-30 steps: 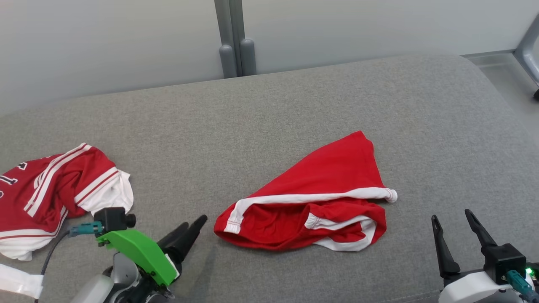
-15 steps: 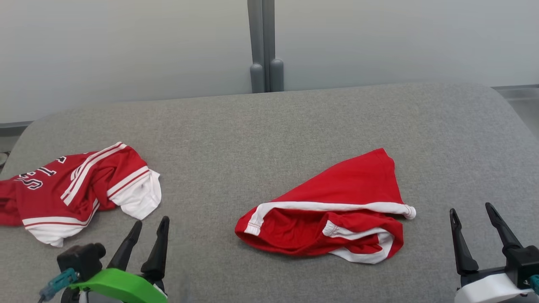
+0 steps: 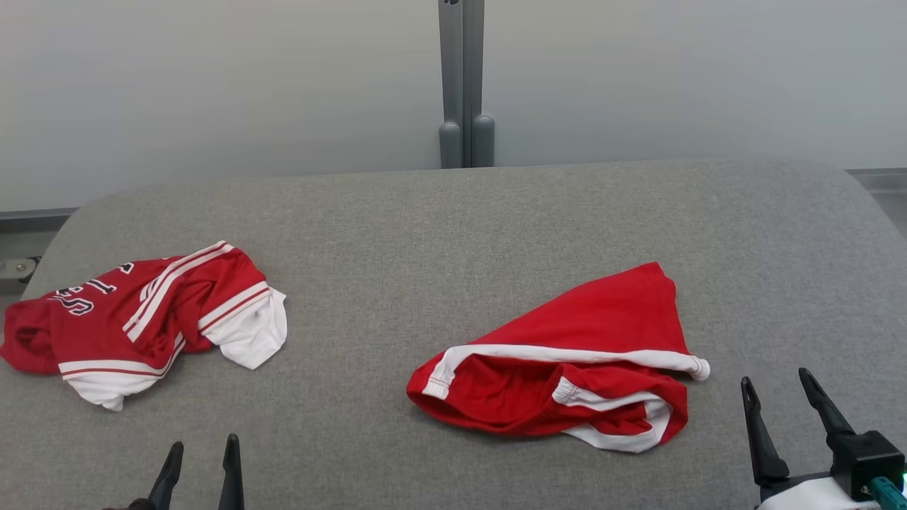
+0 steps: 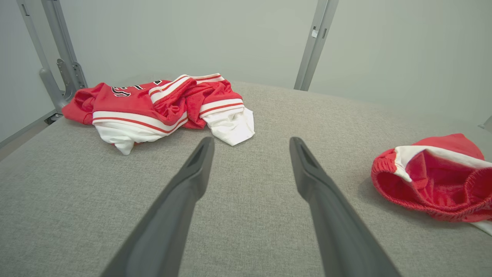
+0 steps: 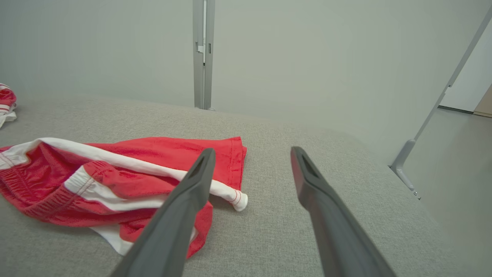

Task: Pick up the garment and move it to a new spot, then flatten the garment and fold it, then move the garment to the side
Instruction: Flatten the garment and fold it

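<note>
Two red garments lie crumpled on the grey padded table [image 3: 425, 227]. A red jersey [image 3: 142, 319] with white trim and dark lettering is at the left, also in the left wrist view as the jersey [image 4: 153, 104]. Red shorts [image 3: 581, 333] with white stripes lie right of centre, waistband gaping toward me; the shorts [image 5: 127, 161] fill the left of the right wrist view. My left gripper [image 3: 202, 445] is open and empty near the front edge, short of the jersey. My right gripper [image 3: 774, 379] is open and empty just right of the shorts.
A grey upright post [image 3: 464, 85] stands against the pale wall behind the table. The table's right end is rounded, with floor and a slanted frame leg [image 5: 407, 161] beyond it. Bare grey cloth separates the two garments.
The head camera has swung, shifting the whole picture right and down. My left gripper has drawn back toward the bottom edge and turned to point straight ahead. Both garments lie as before.
</note>
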Motion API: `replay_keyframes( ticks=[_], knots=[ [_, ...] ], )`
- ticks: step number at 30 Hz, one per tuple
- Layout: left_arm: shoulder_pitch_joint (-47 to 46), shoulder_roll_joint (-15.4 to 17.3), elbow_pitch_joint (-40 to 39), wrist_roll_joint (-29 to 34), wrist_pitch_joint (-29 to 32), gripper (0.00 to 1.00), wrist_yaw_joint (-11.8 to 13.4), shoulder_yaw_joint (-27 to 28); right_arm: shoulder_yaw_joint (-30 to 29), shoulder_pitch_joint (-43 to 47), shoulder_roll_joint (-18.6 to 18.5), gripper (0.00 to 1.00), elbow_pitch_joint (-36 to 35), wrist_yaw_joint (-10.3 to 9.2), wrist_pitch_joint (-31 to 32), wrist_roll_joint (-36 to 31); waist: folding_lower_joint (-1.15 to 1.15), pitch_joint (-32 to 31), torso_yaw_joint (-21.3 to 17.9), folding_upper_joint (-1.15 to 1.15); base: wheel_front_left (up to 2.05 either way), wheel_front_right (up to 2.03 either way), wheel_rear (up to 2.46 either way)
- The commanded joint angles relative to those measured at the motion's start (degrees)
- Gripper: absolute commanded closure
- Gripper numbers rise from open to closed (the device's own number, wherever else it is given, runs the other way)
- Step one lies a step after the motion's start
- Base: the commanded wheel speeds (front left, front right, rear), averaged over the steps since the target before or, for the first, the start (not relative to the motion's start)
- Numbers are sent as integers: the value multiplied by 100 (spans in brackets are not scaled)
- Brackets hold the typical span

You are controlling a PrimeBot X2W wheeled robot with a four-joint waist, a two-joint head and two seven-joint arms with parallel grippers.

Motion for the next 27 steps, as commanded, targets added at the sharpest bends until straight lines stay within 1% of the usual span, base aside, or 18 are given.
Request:
replay_keyframes(
  ticks=[1, 7, 12, 15, 19, 27],
  knots=[
    [109, -19, 21, 96, -15, 0, -50, 67, -16, 34, -3, 0, 39, -6, -3, 9, 0, 8, -5, 0, 0, 0, 0],
    [259, -425, 324, 707, -16, 0, -542, 678, -84, -50, 54, 0, 357, -6, -3, 23, 0, 60, -39, 0, 0, 0, 0],
    [146, -610, 609, 1016, -16, 0, -907, 891, -102, -116, 86, 0, 534, -6, -3, 13, 0, 95, -22, 0, 0, 0, 0],
    [33, -664, 721, 1147, -16, 0, -1030, 982, -102, -115, 125, 0, 541, -6, -3, 36, 0, 102, 4, 0, 0, 0, 0],
    [-48, -771, 767, 1298, -17, 0, -1133, 1098, -82, -125, 140, 0, 540, -6, -3, 67, 0, 110, 17, 0, 0, 0, 0],
    [-120, -931, 746, 1475, -17, 0, -1209, 1200, 32, -190, 101, 0, 543, -6, -3, 88, 0, 107, 5, 0, 0, 0, 0]
  ],
)
